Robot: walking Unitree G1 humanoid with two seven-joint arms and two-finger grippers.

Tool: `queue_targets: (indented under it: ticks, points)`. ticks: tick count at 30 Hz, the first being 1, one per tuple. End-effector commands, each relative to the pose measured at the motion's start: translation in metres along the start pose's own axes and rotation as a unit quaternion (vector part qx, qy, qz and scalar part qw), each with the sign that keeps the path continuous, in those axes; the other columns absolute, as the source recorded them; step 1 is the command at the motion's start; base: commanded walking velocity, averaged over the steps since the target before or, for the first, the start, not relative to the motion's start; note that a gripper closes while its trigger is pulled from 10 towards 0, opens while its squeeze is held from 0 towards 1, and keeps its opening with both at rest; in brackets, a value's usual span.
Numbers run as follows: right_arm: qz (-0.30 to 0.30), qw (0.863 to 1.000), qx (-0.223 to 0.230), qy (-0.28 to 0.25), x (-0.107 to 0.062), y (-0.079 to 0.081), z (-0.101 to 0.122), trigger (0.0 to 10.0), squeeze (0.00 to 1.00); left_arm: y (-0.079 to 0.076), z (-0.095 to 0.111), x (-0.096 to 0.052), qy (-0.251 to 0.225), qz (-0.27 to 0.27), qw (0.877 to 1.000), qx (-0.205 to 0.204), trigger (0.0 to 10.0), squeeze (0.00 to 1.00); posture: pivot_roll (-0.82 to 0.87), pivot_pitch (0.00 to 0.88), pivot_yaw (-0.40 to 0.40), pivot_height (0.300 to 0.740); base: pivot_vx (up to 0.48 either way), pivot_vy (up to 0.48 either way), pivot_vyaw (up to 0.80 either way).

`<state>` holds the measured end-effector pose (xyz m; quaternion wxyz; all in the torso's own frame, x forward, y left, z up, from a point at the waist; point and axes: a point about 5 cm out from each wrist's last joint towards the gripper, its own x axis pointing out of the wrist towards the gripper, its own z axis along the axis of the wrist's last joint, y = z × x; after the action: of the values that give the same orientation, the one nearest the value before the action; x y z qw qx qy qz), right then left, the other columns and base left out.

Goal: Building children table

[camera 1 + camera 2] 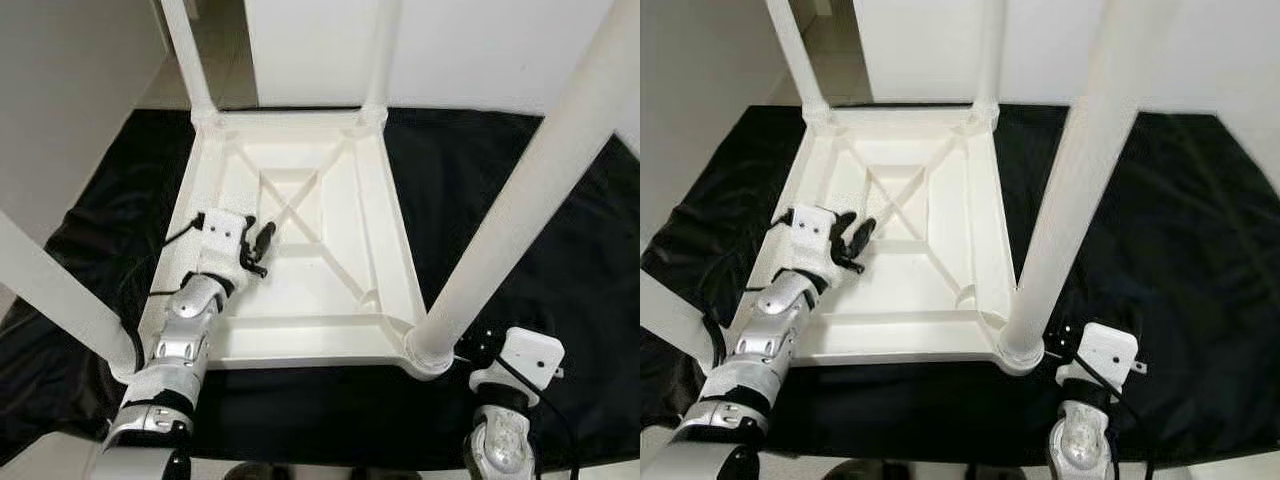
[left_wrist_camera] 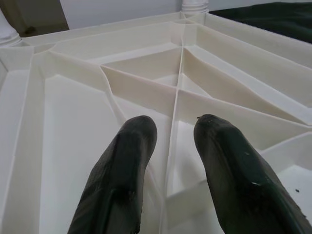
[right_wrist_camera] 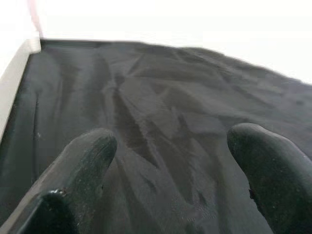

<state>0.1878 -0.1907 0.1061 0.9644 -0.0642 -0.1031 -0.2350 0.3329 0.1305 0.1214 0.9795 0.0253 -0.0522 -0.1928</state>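
A white plastic children's table (image 1: 300, 345) lies upside down on a black cloth (image 1: 500, 160), its ribbed underside facing up. Legs stand up from its corners: a near right leg (image 1: 530, 190), a near left leg (image 1: 50, 290), and two far legs (image 1: 185, 50) (image 1: 385, 50). My left gripper (image 1: 262, 243) hovers over the left part of the underside, open, with nothing between its fingers (image 2: 131, 146); a thin rib (image 2: 173, 146) runs below the gap. My right gripper (image 3: 170, 141) is open over bare cloth, beside the near right corner of the table.
White walls or panels (image 1: 320, 50) rise close behind the table, and a pale surface (image 1: 70, 90) stands at the left. The cloth stretches wide to the right of the table. The near right leg crosses much of the head view.
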Motion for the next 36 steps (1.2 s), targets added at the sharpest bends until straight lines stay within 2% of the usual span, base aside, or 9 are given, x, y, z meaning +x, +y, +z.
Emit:
queue_targets:
  ticks: [1, 10, 20, 36]
  points:
    - [0.004, 1.000, 0.002, 0.003, -0.002, 0.004, -0.001, 10.0, 0.00, 0.006, -0.002, -0.003, 0.006, 0.013, 1.000, 0.002, 10.0, 0.00, -0.03, 0.038, 0.045, 0.740, 0.000, 0.000, 0.00]
    - [-0.001, 1.000, 0.000, 0.002, -0.002, 0.002, -0.001, 10.0, 0.00, 0.004, 0.000, -0.005, -0.004, -0.003, 1.000, -0.008, 10.0, 0.00, -0.03, 0.036, 0.047, 0.740, 0.000, 0.000, 0.00]
    - [-0.003, 1.000, 0.000, 0.004, -0.003, 0.002, -0.002, 10.0, 0.00, 0.005, -0.003, -0.015, -0.002, -0.017, 1.000, 0.025, 10.0, 0.00, -0.03, 0.040, 0.046, 0.740, 0.000, 0.000, 0.00]
    - [0.000, 1.000, 0.000, 0.004, -0.004, 0.002, -0.001, 10.0, 0.00, 0.004, -0.003, -0.017, 0.002, -0.019, 1.000, 0.016, 10.0, 0.00, -0.03, 0.047, 0.043, 0.740, 0.000, 0.000, 0.00]
